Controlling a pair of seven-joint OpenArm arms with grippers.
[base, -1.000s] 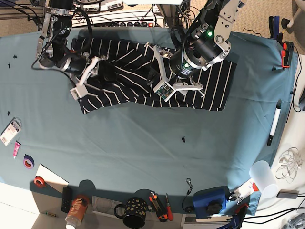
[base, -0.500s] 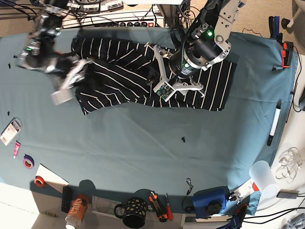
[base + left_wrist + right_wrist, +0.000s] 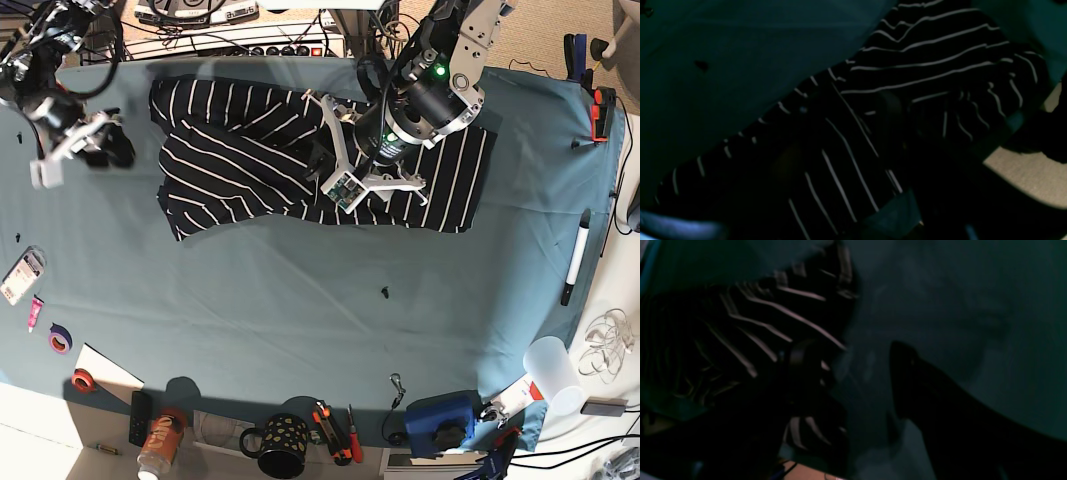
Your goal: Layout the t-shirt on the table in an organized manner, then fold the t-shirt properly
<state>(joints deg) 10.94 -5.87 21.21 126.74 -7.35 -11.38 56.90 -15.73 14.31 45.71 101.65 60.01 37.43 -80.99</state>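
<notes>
Lying across the far half of the table (image 3: 300, 300), the t-shirt (image 3: 250, 160) is spread wide, creased and bunched around its middle, stripes running at different angles on either side. The left gripper (image 3: 335, 165) hangs well above the shirt's middle, its white fingers (image 3: 333, 125) over the fabric; whether the jaws are parted or pinching cloth, I cannot tell, and the left wrist view is too dark to settle it, showing only striped folds against teal. Over at the table's far-left corner, the right gripper (image 3: 85, 145) hangs clear of the shirt, well apart from its edge, jaws spread wide with nothing between them; its wrist view shows two dark fingers (image 3: 923, 386) with bare teal cloth between. Along the near edge sit a dotted black mug (image 3: 275, 445), a can (image 3: 160, 440) and rolls of tape (image 3: 60, 340); a marker (image 3: 577, 255) lies at the right. No writing is legible anywhere.
</notes>
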